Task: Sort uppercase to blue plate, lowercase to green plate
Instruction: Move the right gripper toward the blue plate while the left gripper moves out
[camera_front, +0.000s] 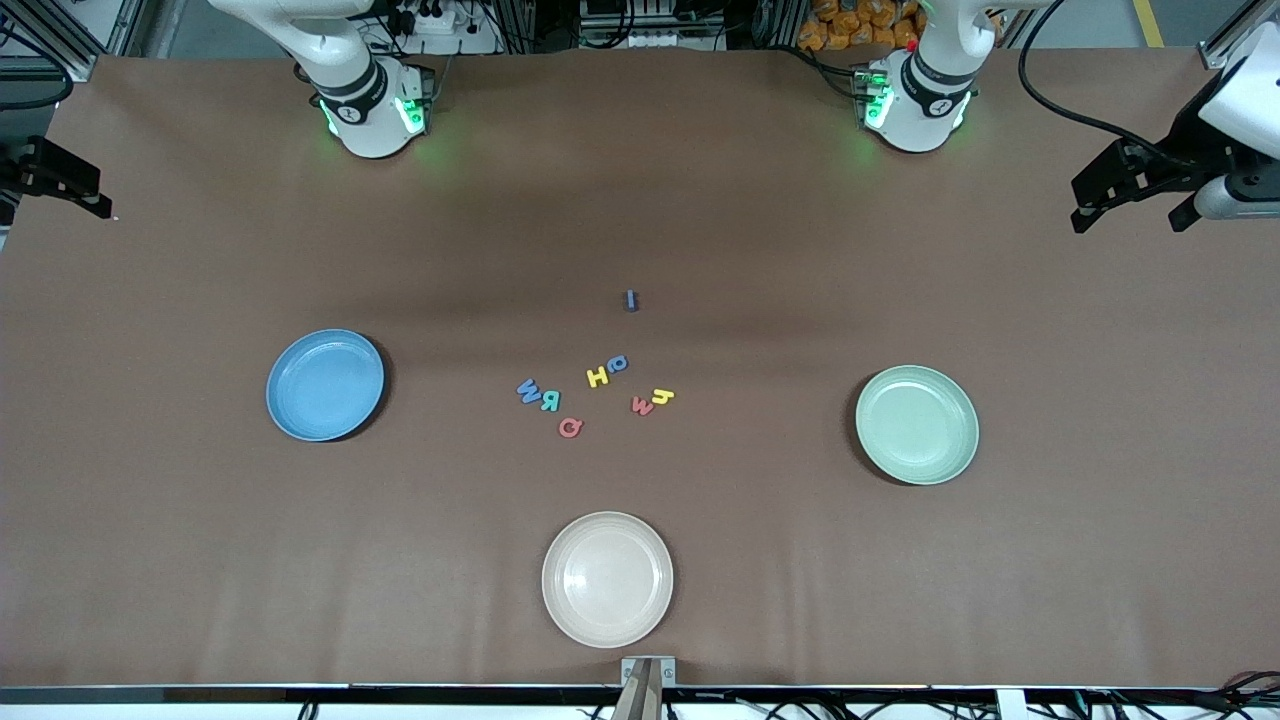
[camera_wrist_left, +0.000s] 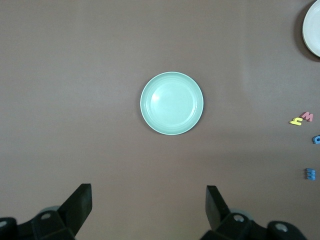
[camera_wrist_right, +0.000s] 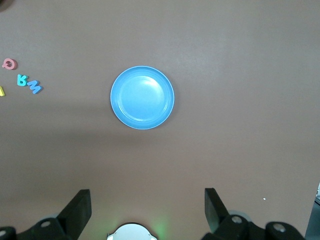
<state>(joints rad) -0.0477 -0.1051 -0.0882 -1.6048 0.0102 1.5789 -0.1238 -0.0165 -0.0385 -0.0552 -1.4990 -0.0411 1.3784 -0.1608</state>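
Nothing sorted: letters (camera_front: 596, 392) loose at worktop centre, both plates bare; left pincer (camera_wrist_left: 148, 210) and right pincer (camera_wrist_right: 147, 212) spread, waiting high over the green plate (camera_wrist_left: 145, 112) and blue plate (camera_wrist_right: 116, 107), which lie at 3 and 9 o'clock of the letters.

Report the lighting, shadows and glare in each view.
Front view: even overhead light, a soft dark band across the table above the letters, green glow from the arm bases, a mild sheen on the beige plate. Left wrist view: a pale glare patch on the green plate. Right wrist view: a faint highlight on the blue plate, green glow at the bottom edge.
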